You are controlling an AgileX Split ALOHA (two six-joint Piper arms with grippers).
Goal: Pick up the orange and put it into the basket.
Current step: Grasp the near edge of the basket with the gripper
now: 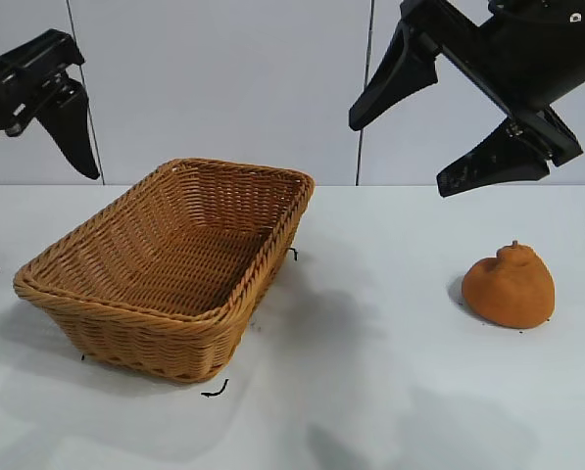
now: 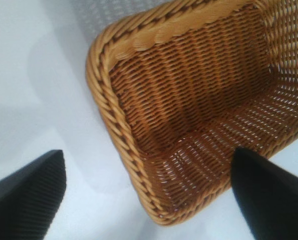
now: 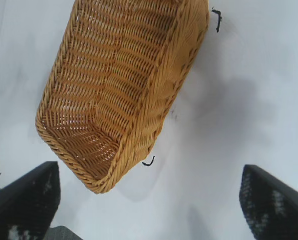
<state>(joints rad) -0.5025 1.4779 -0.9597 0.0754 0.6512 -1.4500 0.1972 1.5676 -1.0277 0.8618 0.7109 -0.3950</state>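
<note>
The orange [image 1: 509, 287], lumpy with a small stem nub, lies on the white table at the right, apart from everything. The tan wicker basket [image 1: 272, 245] stands left of centre and holds nothing. My right gripper [image 1: 400, 155] hangs open high above the table, up and to the left of the orange, between it and the basket. My left gripper [image 1: 37, 220] is open in the air at the far left, above the basket's left end. The left wrist view shows the basket's rim [image 2: 114, 115] between my open fingers [image 2: 29, 195]. The right wrist view shows the basket's wall [image 3: 173, 75]; the orange is out of both wrist views.
Small black marks [image 1: 215, 390] lie on the table by the basket's corners, two of these marks [image 3: 148, 162] showing in the right wrist view. A pale panelled wall stands behind the table. Bare white tabletop [image 1: 370, 343] separates the basket and the orange.
</note>
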